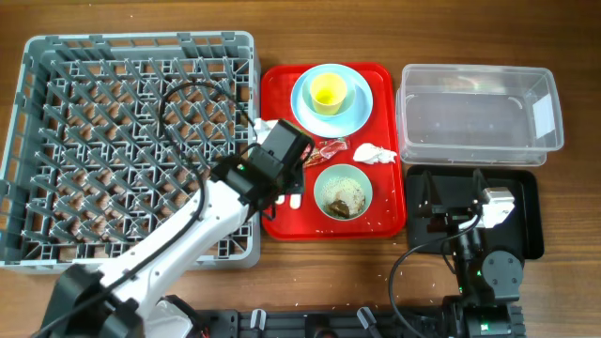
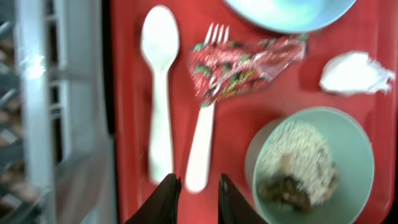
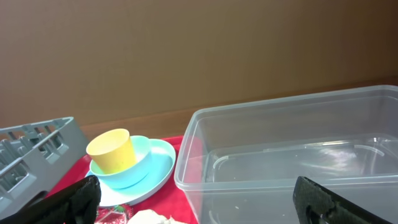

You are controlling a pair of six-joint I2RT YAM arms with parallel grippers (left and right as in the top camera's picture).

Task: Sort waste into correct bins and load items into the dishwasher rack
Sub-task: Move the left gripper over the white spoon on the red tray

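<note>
— Closest to us, the left tool (image 2: 198, 198) hangs over the red serving tray (image 1: 282, 84), tips narrowly parted; the handle end of the fork (image 2: 202, 143) sits just between them, and we cannot tell whether they touch it.

— We agree; far left on the desk (image 1: 310, 282) stands the dishwasher rack (image 1: 56, 141), its wall just beside that tray.

— Next we see the spoon (image 2: 159, 74) lying alongside the fork, on its left; the red wrapper (image 2: 242, 65) lies across the fork's neck.

— Further right, at the tray's back, we find the plate (image 1: 362, 108); on it sits a mint bowl (image 3: 140, 165) with the yellow cup (image 1: 330, 92) inside; nearer the front, the second bowl (image 2: 364, 146) holds the rice scraps (image 2: 298, 162); the tissue (image 2: 354, 73) lies on the tray near both.

— Right of the tray we have the clear tub (image 1: 474, 71) at the back and the black tray (image 1: 531, 225) in front of it; the right tool (image 3: 209, 200) hangs over the black tray, spread wide, gripping nothing.
</note>
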